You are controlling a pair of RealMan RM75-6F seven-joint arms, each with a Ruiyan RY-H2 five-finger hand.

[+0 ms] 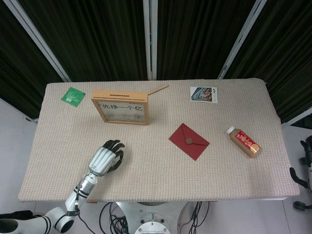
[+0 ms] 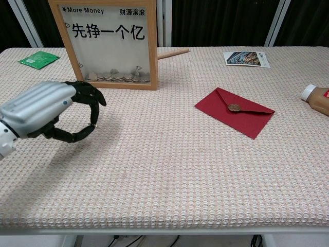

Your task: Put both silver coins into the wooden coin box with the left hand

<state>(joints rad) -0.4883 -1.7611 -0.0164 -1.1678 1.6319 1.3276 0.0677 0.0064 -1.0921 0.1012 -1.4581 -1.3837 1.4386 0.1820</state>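
A green packet (image 1: 73, 95) is lying flat to the left of the wooden coin box (image 2: 153, 46), just apart from it. In front of the box and a little to its left, the left hand (image 2: 51, 110) is hovering above the table (image 1: 146, 175), its silver back facing up and its dark fingers (image 2: 87, 91) curling down so that a fingertip is meeting the thumb in a ring. A tiny pale speck is showing at that meeting point, but it is too small to tell whether a coin is being pinched there. No loose silver coin is showing plainly on the cloth.

The box is standing upright towards the far left of the table. It is looking like a light wooden frame around a clear front pane, with a narrow slot (image 1: 122, 94) running along its top edge and a low heap of silver coins (image 2: 115, 76) resting inside at the bottom. The pane is reading "¥More Money" and "财源滚滚" in small print, then "先挣一个亿" in large black characters.

A wooden stick (image 1: 158, 89) is lying behind the box's right corner. Right of the box and nearer, a red envelope (image 1: 188, 141) with a round seal (image 2: 235, 107) is lying flat. A picture card (image 1: 203, 94) is sitting further right, level with the box. Well to the right, a bottle (image 1: 243, 141) with a white cap and red label is lying on its side, its writing too small to read. Past the table's right edge, the right hand (image 1: 306, 158) is showing only as dark shapes, so its fingers cannot be judged
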